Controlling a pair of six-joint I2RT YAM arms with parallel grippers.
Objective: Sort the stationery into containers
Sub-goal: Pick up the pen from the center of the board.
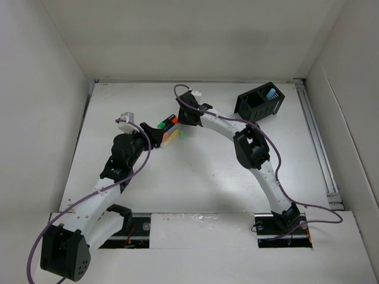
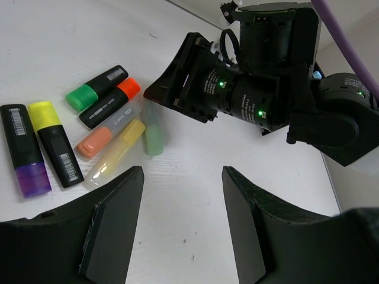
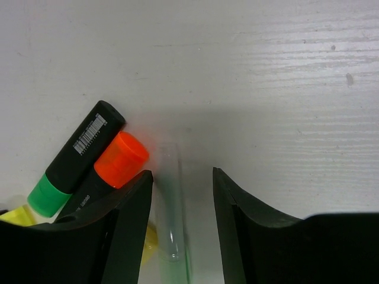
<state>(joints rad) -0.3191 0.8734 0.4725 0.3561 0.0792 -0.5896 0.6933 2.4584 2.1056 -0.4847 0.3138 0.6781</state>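
Observation:
Several highlighters [image 1: 173, 131] lie in a cluster at the table's middle back. In the left wrist view they are a green-capped [image 2: 95, 90], an orange-capped [image 2: 109, 103], a yellow-capped [image 2: 54, 142] and a purple-capped [image 2: 25, 151] black marker, plus pastel orange [image 2: 103, 135], yellow [image 2: 115, 151] and green [image 2: 154, 133] ones. My right gripper [image 3: 180, 173] is open, low over the table, straddling the pastel green marker [image 3: 173, 207]. My left gripper [image 2: 180, 225] is open and empty just short of the cluster. The black organiser [image 1: 259, 102] stands at the back right with a light blue marker [image 1: 272, 93] in it.
My right wrist [image 2: 260, 77] hangs close in front of the left gripper, over the far side of the cluster. White walls enclose the table on the left, back and right. A rail [image 1: 317, 142] runs along the table's right edge.

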